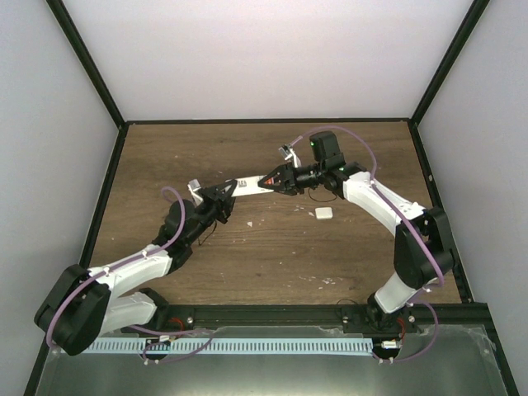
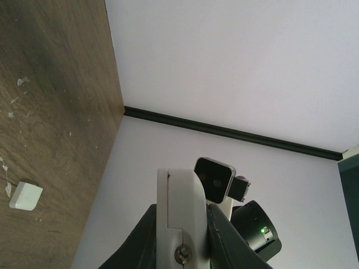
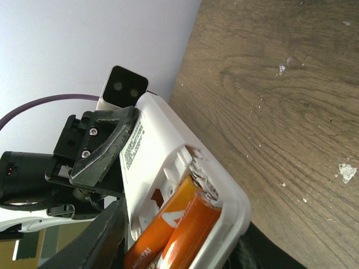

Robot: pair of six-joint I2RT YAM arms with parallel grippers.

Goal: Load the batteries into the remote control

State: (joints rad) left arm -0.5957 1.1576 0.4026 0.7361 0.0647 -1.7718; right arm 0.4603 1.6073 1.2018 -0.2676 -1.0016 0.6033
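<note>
Two batteries (image 3: 180, 223), orange, likely light and slick, seated side by side in remote control (image 3: 168, 147): stiff plastic, best held by long edges, as left gripper (image 2: 180, 224) clamps it above table (image 1: 272, 256); right gripper (image 1: 271, 181): closure unclear.

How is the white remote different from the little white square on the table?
The remote is long; the square is much smaller. The remote is held up off the table; the square lies on it. The remote has orange batteries inside; the square has none. Both are white.

Print on batteries (image 3: 180, 223), remote control (image 3: 147, 147): illegible.
</note>
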